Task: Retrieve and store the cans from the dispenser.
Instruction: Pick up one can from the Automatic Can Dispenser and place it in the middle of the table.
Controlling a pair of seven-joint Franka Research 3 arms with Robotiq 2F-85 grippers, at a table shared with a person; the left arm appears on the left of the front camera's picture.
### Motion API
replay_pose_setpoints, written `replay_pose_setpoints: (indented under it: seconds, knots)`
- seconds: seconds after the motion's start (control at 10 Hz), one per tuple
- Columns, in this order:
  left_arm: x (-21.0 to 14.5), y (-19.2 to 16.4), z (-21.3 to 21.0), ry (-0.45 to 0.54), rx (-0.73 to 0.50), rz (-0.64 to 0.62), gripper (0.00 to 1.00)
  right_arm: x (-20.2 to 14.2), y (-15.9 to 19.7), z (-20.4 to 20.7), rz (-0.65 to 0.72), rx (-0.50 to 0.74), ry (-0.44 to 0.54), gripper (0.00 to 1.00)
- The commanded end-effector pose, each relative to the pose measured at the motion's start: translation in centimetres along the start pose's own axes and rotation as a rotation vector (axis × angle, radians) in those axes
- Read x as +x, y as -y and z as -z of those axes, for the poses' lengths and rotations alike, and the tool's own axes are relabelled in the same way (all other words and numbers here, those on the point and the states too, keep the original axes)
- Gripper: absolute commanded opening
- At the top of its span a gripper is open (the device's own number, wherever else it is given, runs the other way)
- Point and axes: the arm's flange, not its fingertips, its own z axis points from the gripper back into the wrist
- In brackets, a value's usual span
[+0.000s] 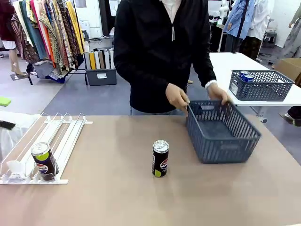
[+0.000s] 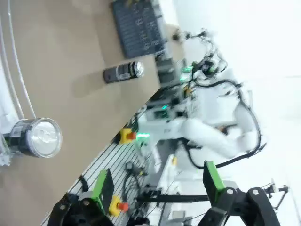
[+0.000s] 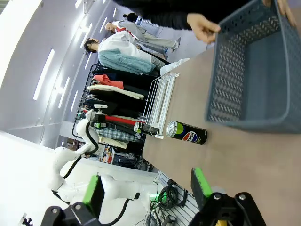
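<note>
Cans: one dark can point(image 1: 43, 161) sits at the dispenser's point(image 1: 66, 141) low end; second can point(image 1: 160, 158) stands mid-table. Basket point(image 1: 225, 146) looks empty, so nothing is stored. My left gripper point(image 2: 157, 188) and right gripper point(image 3: 146, 186) gape wide, holding nothing.

Wide-spread left pincer point(image 2: 157, 183), dark can point(image 2: 37, 137) in dispenser point(image 2: 5, 106), second can point(image 2: 123, 71) on table near grey basket point(image 2: 138, 26)

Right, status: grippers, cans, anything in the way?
Left gripper, right gripper open, empty. First can in dispenser, second can upright mid-table. Person's hands hold basket.
</note>
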Motion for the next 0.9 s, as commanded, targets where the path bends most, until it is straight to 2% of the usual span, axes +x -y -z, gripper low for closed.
replay_pose_setpoints:
  seconds: [0.0, 0.1, 0.8]
  knots:
    - [1.4, -0.8, 1.4, 0.041, -0.071, -0.057, 1.0, 0.4, -0.4, 0.2, -0.015, 0.026, 0.02, 1.0]
    - [0.0, 0.0, 0.0, 0.0, 0.0, 0.0, 1.0, 0.4, -0.4, 0.2, -0.015, 0.026, 0.02, 1.0]
    - [0.0, 0.0, 0.0, 0.0, 0.0, 0.0, 1.0, 0.4, -0.4, 0.2, -0.015, 0.026, 0.02, 1.0]
